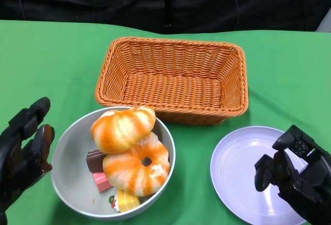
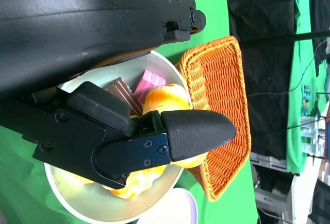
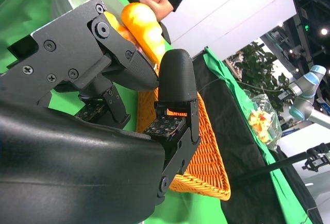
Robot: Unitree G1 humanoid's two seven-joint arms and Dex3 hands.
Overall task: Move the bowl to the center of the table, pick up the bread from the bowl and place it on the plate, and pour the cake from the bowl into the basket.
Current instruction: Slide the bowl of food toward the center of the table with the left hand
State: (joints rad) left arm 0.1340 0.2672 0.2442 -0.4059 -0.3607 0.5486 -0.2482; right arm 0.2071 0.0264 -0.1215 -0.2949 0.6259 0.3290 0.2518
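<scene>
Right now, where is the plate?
In the head view, the plate lies lower right on the green table, below the basket, right of the bowl.

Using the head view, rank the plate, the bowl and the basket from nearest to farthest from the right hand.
1. The plate: directly under and beside the right hand, at the table's lower right.
2. The bowl: across the table toward the left hand's side, holding the bread and cake pieces.
3. The basket: at the table's far middle. Bowl and basket are fairly close to call.
</scene>
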